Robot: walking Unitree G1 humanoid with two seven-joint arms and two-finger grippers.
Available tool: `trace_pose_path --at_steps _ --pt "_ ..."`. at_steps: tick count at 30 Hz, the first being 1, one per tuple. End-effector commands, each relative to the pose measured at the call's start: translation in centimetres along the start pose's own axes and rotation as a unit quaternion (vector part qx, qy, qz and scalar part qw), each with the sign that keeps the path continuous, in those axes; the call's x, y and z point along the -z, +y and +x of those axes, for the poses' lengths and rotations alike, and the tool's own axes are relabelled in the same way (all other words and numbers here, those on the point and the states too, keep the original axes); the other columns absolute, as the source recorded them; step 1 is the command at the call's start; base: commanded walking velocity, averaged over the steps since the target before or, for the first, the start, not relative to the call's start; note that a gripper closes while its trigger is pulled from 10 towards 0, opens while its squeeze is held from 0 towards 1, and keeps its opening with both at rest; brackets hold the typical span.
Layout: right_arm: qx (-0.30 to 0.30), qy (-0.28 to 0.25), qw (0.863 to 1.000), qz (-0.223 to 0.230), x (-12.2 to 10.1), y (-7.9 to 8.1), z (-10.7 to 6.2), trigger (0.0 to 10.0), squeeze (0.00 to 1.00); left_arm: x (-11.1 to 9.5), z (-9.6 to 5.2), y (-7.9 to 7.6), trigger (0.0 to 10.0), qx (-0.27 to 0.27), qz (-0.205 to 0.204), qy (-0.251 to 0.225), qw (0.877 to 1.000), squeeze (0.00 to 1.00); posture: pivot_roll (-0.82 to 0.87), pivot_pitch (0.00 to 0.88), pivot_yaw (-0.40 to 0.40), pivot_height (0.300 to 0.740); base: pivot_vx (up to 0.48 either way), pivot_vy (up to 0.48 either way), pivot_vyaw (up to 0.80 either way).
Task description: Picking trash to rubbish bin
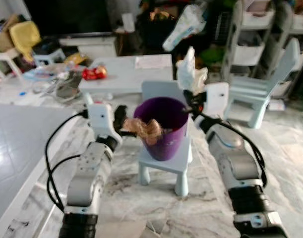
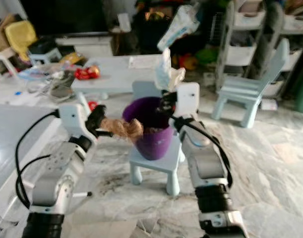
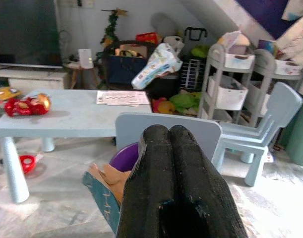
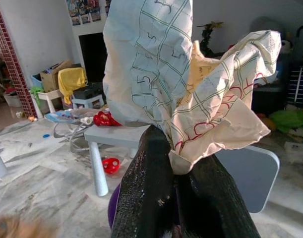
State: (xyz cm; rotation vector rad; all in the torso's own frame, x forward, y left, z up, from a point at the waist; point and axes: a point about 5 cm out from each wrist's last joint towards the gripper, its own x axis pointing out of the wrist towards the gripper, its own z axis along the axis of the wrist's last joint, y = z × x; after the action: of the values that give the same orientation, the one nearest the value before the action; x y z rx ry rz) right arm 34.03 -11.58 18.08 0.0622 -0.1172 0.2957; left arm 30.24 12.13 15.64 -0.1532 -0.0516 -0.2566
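A purple bin [image 1: 168,145] stands on a small light-blue stool chair [image 1: 167,166] right in front of me. My left gripper [image 1: 125,127] is shut on a crumpled brown paper [image 1: 147,130], which hangs over the bin's near left rim. In the left wrist view the shut fingers [image 3: 173,183] cover most of the brown paper [image 3: 107,179] and the bin [image 3: 124,153]. My right gripper [image 1: 190,102] is shut on a crumpled white printed paper [image 1: 191,72], held upright above the bin's right rim. The right wrist view has that paper [image 4: 161,74] sticking up from the pinched fingers [image 4: 145,191].
A low light-blue table [image 1: 126,74] with a red toy [image 1: 94,73] stands behind the bin. A light-blue chair [image 1: 263,91] and white shelves [image 1: 250,47] are at the right. Clutter lies on the floor at the far left. A grey-white surface [image 1: 17,144] borders my left arm.
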Motion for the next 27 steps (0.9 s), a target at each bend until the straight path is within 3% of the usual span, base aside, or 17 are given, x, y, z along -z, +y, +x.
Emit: trace_pose_path --at_steps 1,27 --pt "-0.007 -0.007 1.000 0.003 -0.34 0.47 0.16 0.0 0.00 -0.33 0.09 0.32 0.0 -0.002 0.008 -0.002 1.000 0.00 -0.06 0.027 0.052 0.740 0.330 0.000 0.00" --pt "-0.010 -0.003 1.000 0.005 -0.08 0.68 0.07 0.0 0.00 0.16 -0.06 0.32 0.0 -0.001 0.010 0.011 1.000 0.00 -0.06 0.031 0.054 0.740 0.404 0.000 0.00"
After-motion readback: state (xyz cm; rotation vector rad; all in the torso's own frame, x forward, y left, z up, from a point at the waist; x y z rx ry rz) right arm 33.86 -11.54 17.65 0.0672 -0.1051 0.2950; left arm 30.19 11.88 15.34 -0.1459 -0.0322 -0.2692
